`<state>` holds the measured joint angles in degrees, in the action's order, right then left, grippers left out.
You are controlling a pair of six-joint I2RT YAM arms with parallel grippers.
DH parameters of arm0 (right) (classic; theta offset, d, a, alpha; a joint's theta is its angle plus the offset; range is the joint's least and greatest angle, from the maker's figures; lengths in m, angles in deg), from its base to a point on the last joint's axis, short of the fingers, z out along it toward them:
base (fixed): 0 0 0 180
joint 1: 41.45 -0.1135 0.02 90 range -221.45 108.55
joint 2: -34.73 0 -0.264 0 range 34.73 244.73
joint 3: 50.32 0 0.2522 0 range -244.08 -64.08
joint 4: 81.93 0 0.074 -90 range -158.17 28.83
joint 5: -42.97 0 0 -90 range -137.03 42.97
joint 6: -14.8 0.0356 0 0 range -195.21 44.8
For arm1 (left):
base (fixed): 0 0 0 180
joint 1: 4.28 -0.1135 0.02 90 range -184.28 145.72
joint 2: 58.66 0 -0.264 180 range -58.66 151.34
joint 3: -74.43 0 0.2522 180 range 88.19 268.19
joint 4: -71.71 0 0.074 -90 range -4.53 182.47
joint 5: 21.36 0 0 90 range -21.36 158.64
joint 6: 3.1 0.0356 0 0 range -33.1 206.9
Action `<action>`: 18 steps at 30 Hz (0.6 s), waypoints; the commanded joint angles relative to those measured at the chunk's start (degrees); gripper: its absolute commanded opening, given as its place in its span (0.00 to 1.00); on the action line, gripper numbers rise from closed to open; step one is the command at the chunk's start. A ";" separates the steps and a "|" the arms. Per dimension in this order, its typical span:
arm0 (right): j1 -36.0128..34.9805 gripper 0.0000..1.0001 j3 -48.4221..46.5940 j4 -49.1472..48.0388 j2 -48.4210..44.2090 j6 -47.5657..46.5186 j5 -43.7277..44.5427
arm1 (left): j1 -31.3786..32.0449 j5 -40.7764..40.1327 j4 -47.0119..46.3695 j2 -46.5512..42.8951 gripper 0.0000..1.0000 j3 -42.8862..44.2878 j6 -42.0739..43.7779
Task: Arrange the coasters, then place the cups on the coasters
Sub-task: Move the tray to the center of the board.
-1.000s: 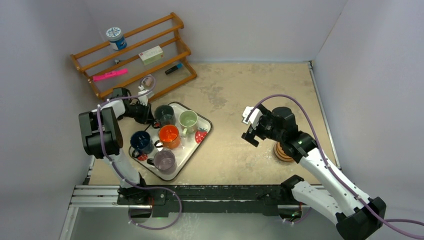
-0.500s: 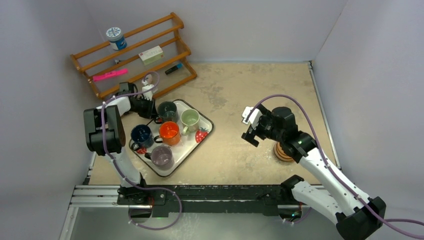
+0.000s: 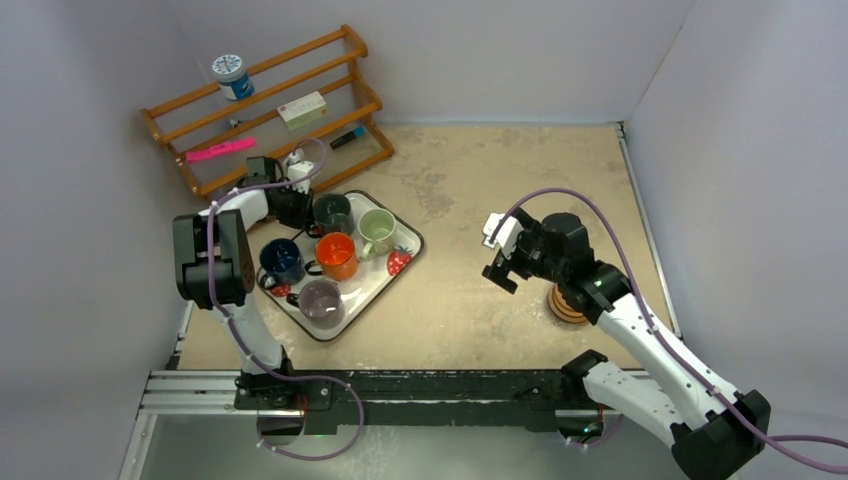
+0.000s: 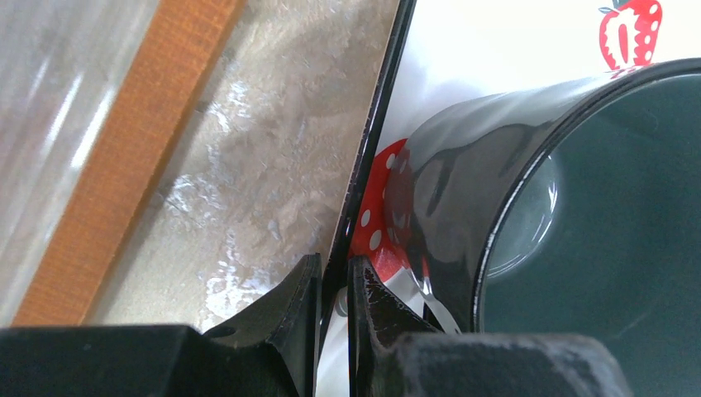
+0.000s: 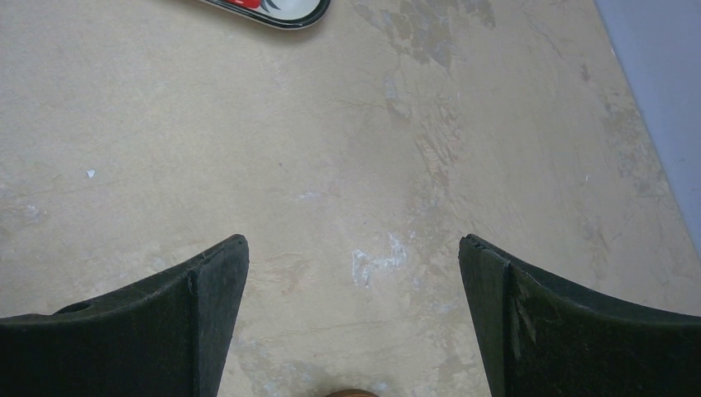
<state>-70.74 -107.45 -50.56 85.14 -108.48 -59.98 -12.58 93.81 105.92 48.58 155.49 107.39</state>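
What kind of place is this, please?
Probably a robot test booth, not a home: bare white walls close around one table, and a left arm and right arm are bolted to a rail at its edge.

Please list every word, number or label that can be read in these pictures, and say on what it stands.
No text can be read.
Small white box: red print, too small to read.
Blue-and-white lidded jar: pattern on the lid, blurred.
White strawberry-print tray: pictures only, no words.
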 commanded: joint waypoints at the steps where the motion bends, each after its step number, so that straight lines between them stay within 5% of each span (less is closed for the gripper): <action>1: -0.17 0.99 0.01 -1.37 -0.21 -0.57 -0.22 | -0.41 -8.48 -11.48 1.04 0.00 4.39 0.69; 9: -0.16 0.99 -0.01 -1.27 -0.21 -0.66 -0.23 | -0.32 -7.74 -10.55 -2.04 0.02 4.44 0.74; 18: -0.21 0.99 0.13 -1.08 -0.58 -0.56 -0.41 | -0.32 -7.89 -9.02 -9.73 0.43 5.38 -0.20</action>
<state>-70.74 -107.45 -50.56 85.14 -108.68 -59.98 -12.53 87.93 101.92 45.02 157.16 107.39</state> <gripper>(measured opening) 0.987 0.375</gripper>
